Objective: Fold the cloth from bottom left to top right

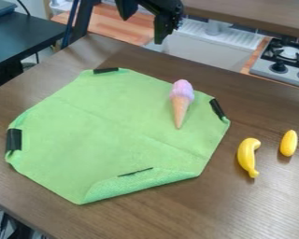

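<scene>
We see the green cloth (96,126) spread over the brown wooden table (264,200), mostly flat, its outline many-sided because its corners are turned in. The flap at 6 o'clock is the broadest, its textured underside showing, with a thin dark line along its inner edge. Black strips sit at the cloth's rim: one at 12 o'clock (106,70), one at 2 o'clock (217,108) and one at 9 o'clock (13,139). Faint creases run across the middle.

On the cloth, toward 2 o'clock from its centre, we have a toy ice cream cone (181,100), its pinkish-lilac scoop toward 12 and its tip pointing to 6.

Off the cloth, a little past 3 o'clock, a yellow toy banana (245,156) lies on the table; just beyond it, at 3 o'clock, we see a smaller yellow oblong toy (288,143). The two are apart.

At 12 o'clock, beyond the cloth and well apart from it, hangs the black gripper (141,31); its two fingers stand apart, with nothing between them. Farther out we find a dark table (17,39) at 11 o'clock, a ribbed white drainboard (230,38) at 1 o'clock and a stove (283,58) at 2.
</scene>
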